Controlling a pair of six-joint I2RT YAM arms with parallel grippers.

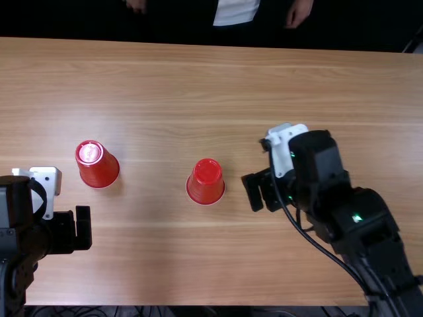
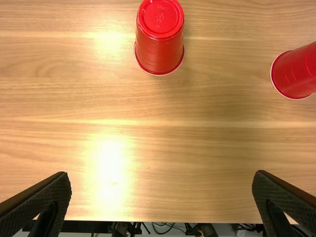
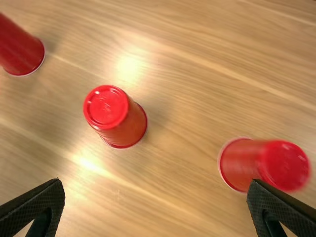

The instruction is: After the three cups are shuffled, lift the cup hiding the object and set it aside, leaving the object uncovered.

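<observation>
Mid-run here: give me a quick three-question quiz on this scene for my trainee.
1. True or false: the left gripper grips the left cup.
2. The right gripper is: A open; B shut on a cup; C shut and empty.
3. Fill in: the centre cup stands mouth ____ on the table.
Key: 1 false; 2 A; 3 down.

Three red cups (image 3: 116, 117) (image 3: 19, 51) (image 3: 259, 165) — all upside down
</observation>
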